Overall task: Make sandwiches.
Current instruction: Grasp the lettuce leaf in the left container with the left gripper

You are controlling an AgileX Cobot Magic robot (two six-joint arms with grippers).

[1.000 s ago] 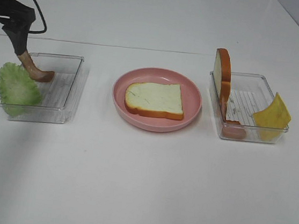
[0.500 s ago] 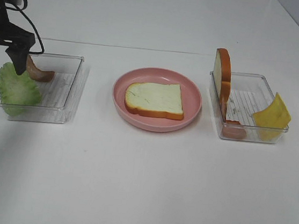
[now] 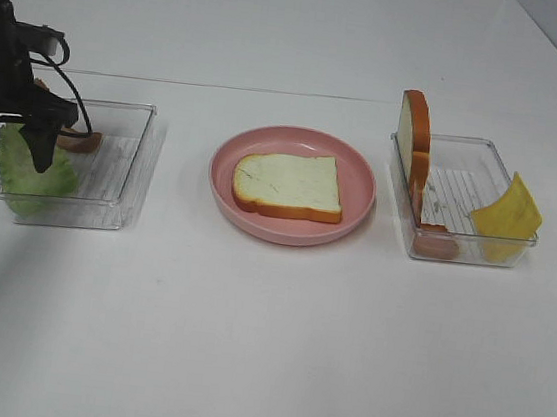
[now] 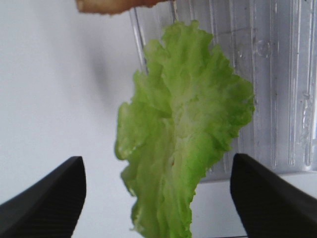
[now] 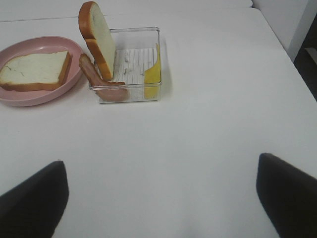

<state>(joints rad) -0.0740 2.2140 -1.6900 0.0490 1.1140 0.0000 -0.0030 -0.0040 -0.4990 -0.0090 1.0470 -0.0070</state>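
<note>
Two white bread slices with orange-brown crust: one flat slice (image 3: 289,185) on the single round pink plate (image 3: 285,236), and one upright slice (image 3: 415,134) in the right clear plastic tray (image 3: 462,184), with one red slice (image 3: 435,245) and one yellow cheese piece (image 3: 507,214). The one green lettuce leaf (image 4: 183,148) lies across the rim of the left clear plastic tray (image 3: 117,165), between the spread, empty fingers of the left gripper (image 4: 157,171). One brown bacon strip (image 3: 80,139) lies just beside it. The right gripper (image 5: 158,198) gapes wide over the white table (image 3: 263,348), well apart.

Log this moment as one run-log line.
left gripper open over green lettuce leaf | right gripper open, empty | white bread slice on round pink plate
</note>
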